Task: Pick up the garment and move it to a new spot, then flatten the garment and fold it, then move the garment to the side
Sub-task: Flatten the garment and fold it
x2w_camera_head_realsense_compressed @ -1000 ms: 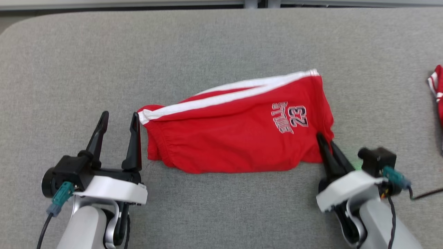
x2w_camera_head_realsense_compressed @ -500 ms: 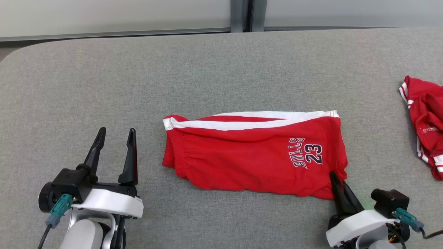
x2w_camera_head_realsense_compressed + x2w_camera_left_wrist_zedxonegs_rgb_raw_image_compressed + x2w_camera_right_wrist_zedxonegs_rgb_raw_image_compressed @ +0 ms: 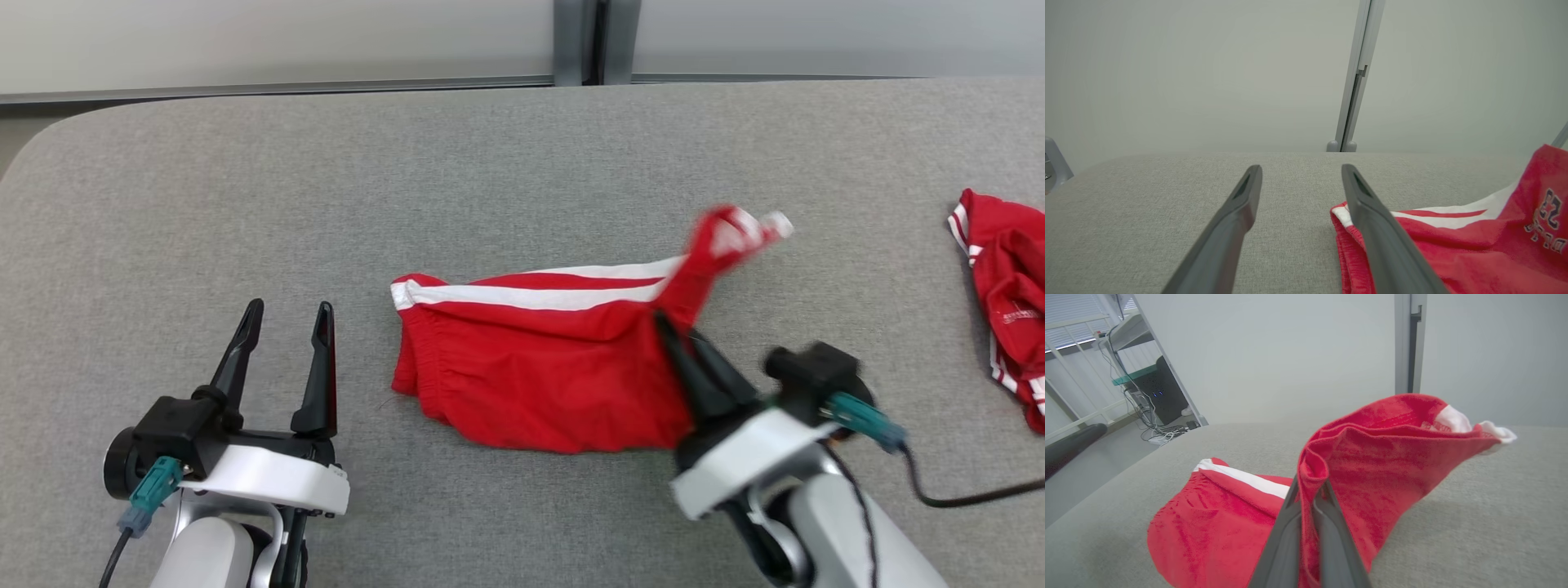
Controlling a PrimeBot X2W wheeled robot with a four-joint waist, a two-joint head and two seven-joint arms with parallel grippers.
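The garment is a pair of red shorts with white side stripes, lying across the middle of the grey table. My right gripper is shut on its right hem and holds that end lifted, so the corner flaps up and rightward. In the right wrist view the red cloth is pinched between the closed fingers. My left gripper stands open just left of the waistband, apart from it. The left wrist view shows the garment beside the right finger.
A second red and white garment lies crumpled at the table's right edge. A black cable trails from the right wrist. A pale wall with a vertical post runs behind the table's far edge.
My right gripper has lifted the garment's right end and carried it leftward over the rest, hiding the printed number. The head view shifted over the second. The left gripper stays open.
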